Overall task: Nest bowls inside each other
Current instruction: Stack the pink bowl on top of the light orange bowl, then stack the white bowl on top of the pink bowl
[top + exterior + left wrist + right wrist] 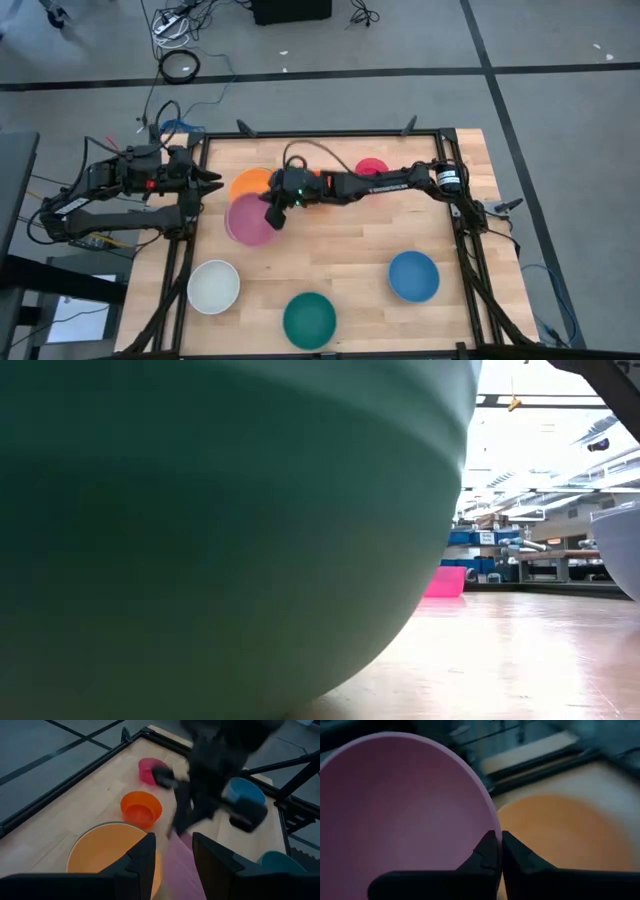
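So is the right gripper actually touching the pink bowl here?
Touching. In the right wrist view the right gripper has its dark fingers closed on the rim of the pink bowl, no gap showing. The high view agrees, with the gripper over that bowl's edge.

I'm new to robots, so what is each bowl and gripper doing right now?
pink bowl: rim pinched by right gripper
right gripper: jaws shut
left gripper: jaws open, holding nothing
orange bowl: on table, beside pink bowl
white bowl, teal bowl, blue bowl: upright, separate
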Action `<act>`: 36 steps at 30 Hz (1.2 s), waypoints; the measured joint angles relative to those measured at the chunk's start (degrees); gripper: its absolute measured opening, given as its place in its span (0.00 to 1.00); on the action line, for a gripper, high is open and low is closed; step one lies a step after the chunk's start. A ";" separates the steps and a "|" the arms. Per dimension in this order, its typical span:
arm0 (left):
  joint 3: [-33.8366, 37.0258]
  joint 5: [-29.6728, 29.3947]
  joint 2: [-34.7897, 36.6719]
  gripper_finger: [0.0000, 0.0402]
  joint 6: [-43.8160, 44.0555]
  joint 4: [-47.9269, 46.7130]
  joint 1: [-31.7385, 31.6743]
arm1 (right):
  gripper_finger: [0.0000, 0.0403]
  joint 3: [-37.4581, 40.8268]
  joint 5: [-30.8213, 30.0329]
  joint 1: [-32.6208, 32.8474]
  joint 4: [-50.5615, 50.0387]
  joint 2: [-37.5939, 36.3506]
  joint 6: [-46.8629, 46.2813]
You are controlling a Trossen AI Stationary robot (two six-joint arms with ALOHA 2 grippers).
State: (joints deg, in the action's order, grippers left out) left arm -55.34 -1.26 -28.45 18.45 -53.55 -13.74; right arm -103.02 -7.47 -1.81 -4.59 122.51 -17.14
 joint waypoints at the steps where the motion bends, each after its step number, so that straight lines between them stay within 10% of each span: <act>1: 0.33 0.00 0.00 0.34 0.07 0.01 0.01 | 0.00 -1.08 -1.33 -0.66 -2.15 -0.13 1.11; 36: 1.00 1.25 -0.13 0.34 -1.35 9.13 -0.02 | 0.22 -1.98 6.24 -6.04 -10.85 -0.56 6.19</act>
State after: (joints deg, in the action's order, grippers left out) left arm -54.35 -0.01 -28.58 17.10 -44.42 -13.76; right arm -105.00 -1.23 -7.85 -15.44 121.95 -10.95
